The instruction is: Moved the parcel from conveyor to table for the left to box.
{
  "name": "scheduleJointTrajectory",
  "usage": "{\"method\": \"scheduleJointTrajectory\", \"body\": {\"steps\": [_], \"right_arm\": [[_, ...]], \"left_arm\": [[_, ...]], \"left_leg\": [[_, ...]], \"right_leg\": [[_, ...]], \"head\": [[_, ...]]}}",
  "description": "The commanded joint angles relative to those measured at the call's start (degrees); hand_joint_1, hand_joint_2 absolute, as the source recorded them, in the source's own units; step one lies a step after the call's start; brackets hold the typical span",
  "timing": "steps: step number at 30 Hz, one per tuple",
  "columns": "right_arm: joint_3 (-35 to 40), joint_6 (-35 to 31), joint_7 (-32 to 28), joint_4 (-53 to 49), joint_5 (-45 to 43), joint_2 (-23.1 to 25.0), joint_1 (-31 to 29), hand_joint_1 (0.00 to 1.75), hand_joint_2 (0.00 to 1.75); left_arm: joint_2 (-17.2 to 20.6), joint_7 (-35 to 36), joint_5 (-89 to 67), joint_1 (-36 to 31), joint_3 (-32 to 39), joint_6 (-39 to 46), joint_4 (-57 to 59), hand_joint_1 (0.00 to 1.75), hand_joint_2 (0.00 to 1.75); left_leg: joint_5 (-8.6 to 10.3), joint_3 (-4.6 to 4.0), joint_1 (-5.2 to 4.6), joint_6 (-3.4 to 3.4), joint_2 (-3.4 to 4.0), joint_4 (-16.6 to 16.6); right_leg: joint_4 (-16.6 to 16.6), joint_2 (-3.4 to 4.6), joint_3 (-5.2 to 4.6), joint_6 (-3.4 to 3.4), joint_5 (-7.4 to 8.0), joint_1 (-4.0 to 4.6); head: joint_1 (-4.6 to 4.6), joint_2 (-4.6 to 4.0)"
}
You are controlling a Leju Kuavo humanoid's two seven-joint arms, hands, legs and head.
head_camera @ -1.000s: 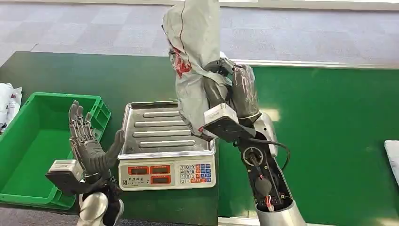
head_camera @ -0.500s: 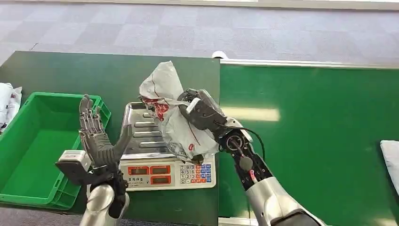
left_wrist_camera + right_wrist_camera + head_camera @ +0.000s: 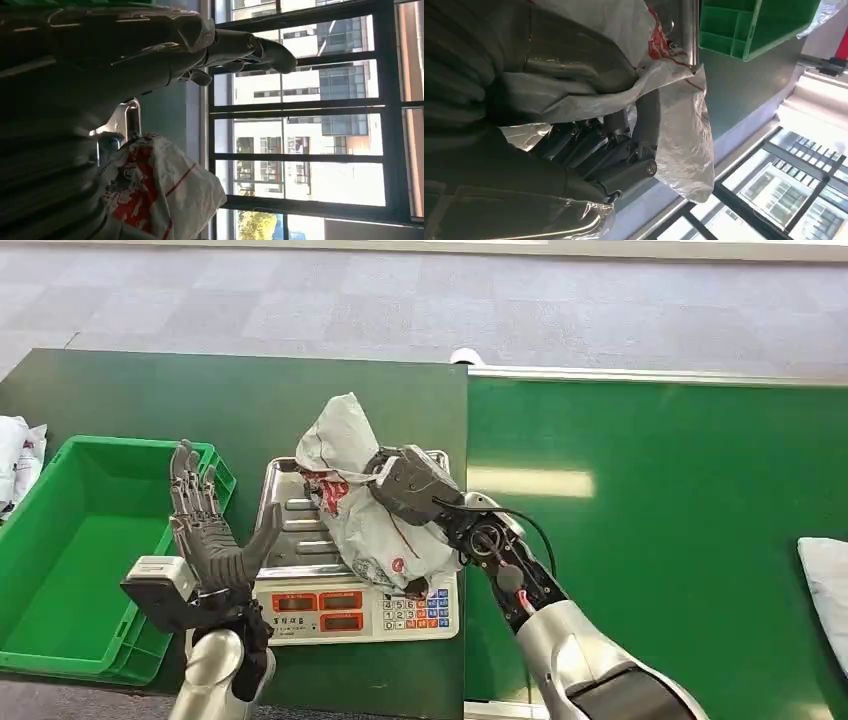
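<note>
Our right hand [image 3: 412, 485] clamps the crumpled white plastic parcel [image 3: 362, 502] down on the steel scale tray [image 3: 290, 530]; release remains. At nine o'clock, our left hand [image 3: 205, 530] waits, fingers apart, beside the green box [image 3: 60, 540].

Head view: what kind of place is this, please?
Probably a parcel sorting or packing station, perhaps a test setup. A green conveyor belt runs beside a table with a weighing scale and a green crate, and the right hand holds a plastic-wrapped parcel over the scale.
</note>
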Motion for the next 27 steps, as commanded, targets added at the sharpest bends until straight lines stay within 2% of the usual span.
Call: {"method": "scheduleJointTrajectory", "body": {"steps": [1,2,10,16,23,27], "right_arm": [[1.89,-0.98,0.33,5.90,0.50,0.09,-3.39,1.40,1.75],[1.80,-2.52,0.64,5.73,0.96,0.27,-3.43,0.00,1.75],[-0.95,-9.86,2.92,0.80,1.77,0.16,-1.97,0.00,1.75],[-0.52,-16.19,7.30,-6.80,6.66,-0.73,1.10,0.00,1.75],[-0.34,-20.15,13.49,-21.84,11.46,-3.47,8.55,0.00,1.75],[0.00,-26.42,20.32,-35.22,20.35,-5.70,15.94,0.00,1.75]], "left_arm": [[0.69,0.13,0.44,-0.99,0.50,-0.05,2.49,0.00,1.75],[0.63,0.15,0.45,-0.67,0.71,-0.17,1.95,0.00,1.75],[0.20,0.77,-1.04,1.59,2.25,0.01,-1.63,0.00,1.75],[0.56,0.76,-3.23,0.69,2.65,0.42,-2.60,0.00,1.75],[1.62,1.66,-7.20,1.42,2.81,0.40,-6.54,0.00,1.75],[2.19,5.51,-8.23,2.45,1.71,-4.67,-8.82,0.00,1.75]], "left_leg": [[0.01,0.05,0.00,0.05,-0.04,-0.03],[0.03,0.08,0.01,0.07,-0.06,-0.05],[0.00,0.02,0.01,0.06,0.02,0.00],[0.02,0.06,0.04,0.09,-0.08,-0.04],[0.03,0.04,0.04,0.07,-0.11,-0.06],[0.02,0.09,0.05,0.11,-0.20,-0.09]], "right_leg": [[-0.01,-0.07,0.06,-0.10,-0.01,0.03],[-0.04,-0.10,0.09,-0.14,0.01,0.04],[-0.01,-0.02,0.02,-0.10,0.01,0.04],[-0.06,-0.14,0.10,-0.17,0.00,0.08],[-0.08,-0.16,0.08,-0.12,0.00,0.07],[-0.14,-0.26,0.18,-0.16,-0.03,0.09]], "head": [[0.00,0.00],[0.02,0.00],[0.00,0.00],[0.02,0.00],[0.00,0.00],[0.02,0.00]]}}
